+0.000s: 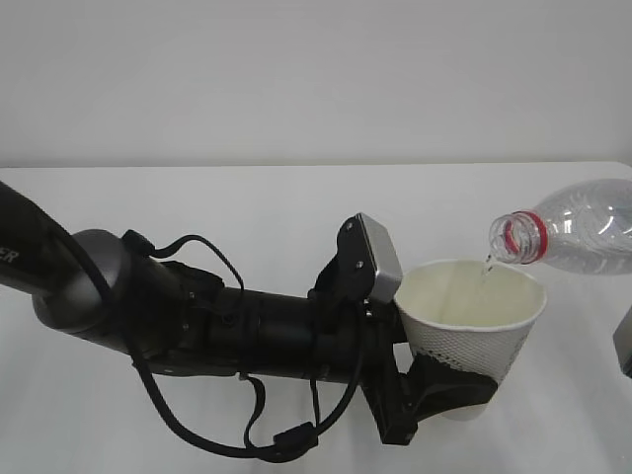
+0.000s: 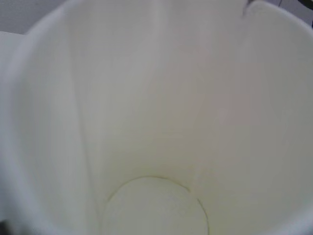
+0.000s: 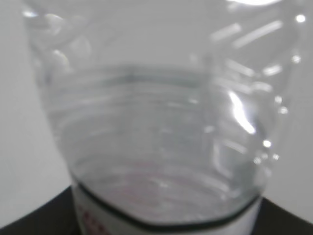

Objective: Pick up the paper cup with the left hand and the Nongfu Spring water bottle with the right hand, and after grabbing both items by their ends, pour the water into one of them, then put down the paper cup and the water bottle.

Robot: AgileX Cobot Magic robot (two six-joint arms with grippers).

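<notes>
We hold the cup (image 1: pixel 472 326) in our left claw (image 1: pixel 434 390), above the bench (image 1: pixel 247 207). The bottle (image 1: pixel 573 229), gripped by our right claw outside the exterior view, tips over the rim. Water (image 1: pixel 486 265) trickles in; we'd best tilt slowly and keep the mouth centred.

bottle (image 1: pixel 578 227) base cut off right, right hand out of frame
</notes>
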